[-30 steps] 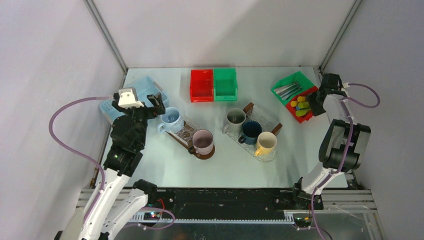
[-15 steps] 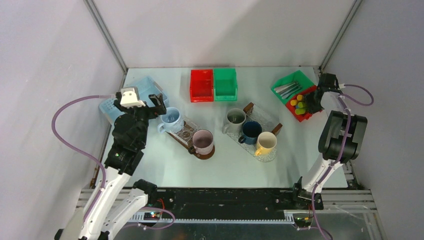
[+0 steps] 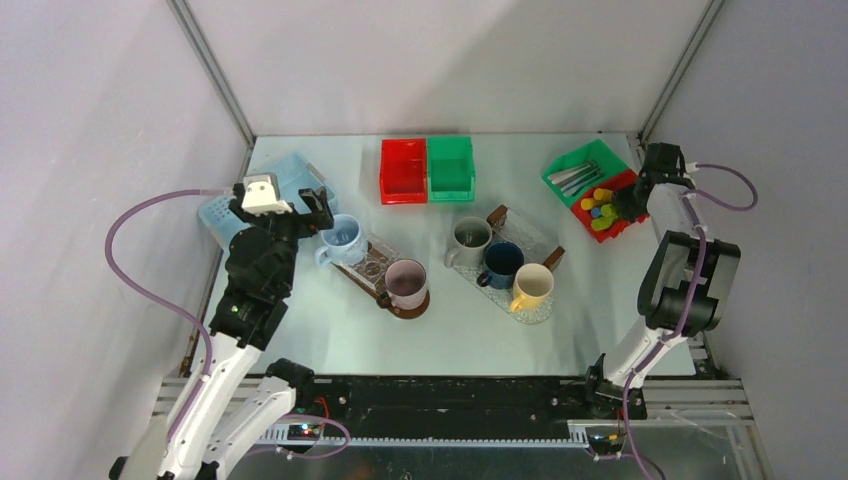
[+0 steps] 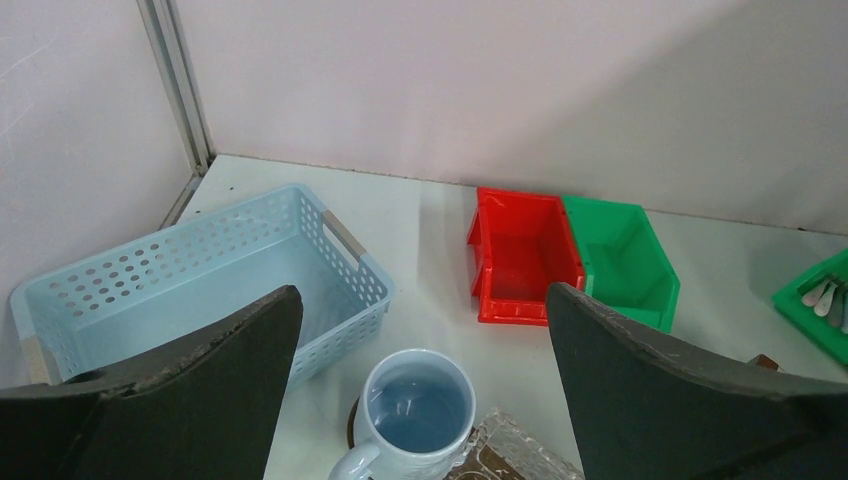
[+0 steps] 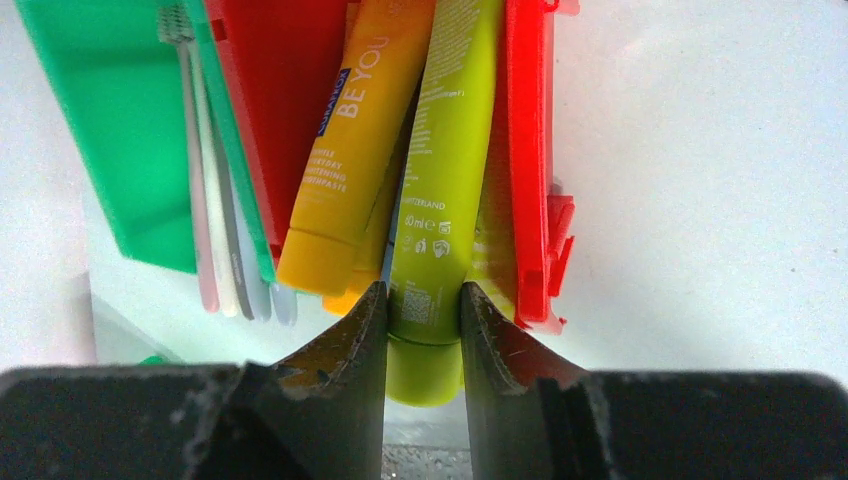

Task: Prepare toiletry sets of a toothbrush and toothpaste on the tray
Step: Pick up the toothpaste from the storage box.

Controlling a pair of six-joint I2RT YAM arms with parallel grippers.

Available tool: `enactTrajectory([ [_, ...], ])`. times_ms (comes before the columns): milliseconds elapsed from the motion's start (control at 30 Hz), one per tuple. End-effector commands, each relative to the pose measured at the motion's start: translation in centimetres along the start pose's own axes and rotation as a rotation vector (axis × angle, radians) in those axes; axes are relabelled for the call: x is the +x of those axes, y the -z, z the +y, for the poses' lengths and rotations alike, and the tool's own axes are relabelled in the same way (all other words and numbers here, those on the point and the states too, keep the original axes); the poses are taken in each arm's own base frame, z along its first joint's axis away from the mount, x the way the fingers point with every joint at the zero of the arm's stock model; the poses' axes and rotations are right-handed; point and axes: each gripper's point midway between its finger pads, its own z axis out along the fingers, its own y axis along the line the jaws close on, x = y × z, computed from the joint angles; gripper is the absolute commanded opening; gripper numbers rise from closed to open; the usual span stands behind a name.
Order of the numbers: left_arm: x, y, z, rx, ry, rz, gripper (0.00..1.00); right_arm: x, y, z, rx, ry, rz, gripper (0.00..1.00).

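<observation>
While the left gripper (image 4: 422,295) gapes, right gripper (image 5: 422,300) seemingly pinches a soft lime tube (image 5: 450,150).

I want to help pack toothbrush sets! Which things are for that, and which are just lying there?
For the job: toothbrushes, lime green tube between the right fingers, orange tube, glass trays.
Just lying about: mugs, blue basket, middle red bin, middle green bin.
</observation>
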Motion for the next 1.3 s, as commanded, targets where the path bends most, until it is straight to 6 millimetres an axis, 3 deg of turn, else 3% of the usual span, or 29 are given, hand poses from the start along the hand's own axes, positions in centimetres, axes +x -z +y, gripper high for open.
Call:
enactTrajectory([
  [0,-1.5,0.1,0.0,0.004,0.000,-0.035,0.98,-1.6,2.9,0.6,-0.036,0.021,-0.057,0.05],
  [67,-1.5,0.1,0.0,0.007,0.002,-0.037,0.98,-1.6,3.2,0.7,-0.047,0.037,-0.053,0.00],
  [300,-1.5,0.1,-0.1,0.009,0.003,-0.037,0.98,-0.7,3.0,1.3,-0.082,0.172,-0.035,0.00],
  [600,-1.4,0.0,-0.1,0.011,0.001,-0.033,0.98,1.2,-0.2,0.6,-0.066,0.226,0.045,0.04],
  [833,-1.1,-0.1,-0.2,0.012,-0.003,-0.022,0.98,2.0,-2.4,-0.4,-0.001,0.263,0.083,0.15],
  [1267,-0.8,-0.3,-0.2,0.011,-0.008,-0.011,0.98,2.8,-4.6,-1.4,0.052,0.287,0.125,0.41],
])
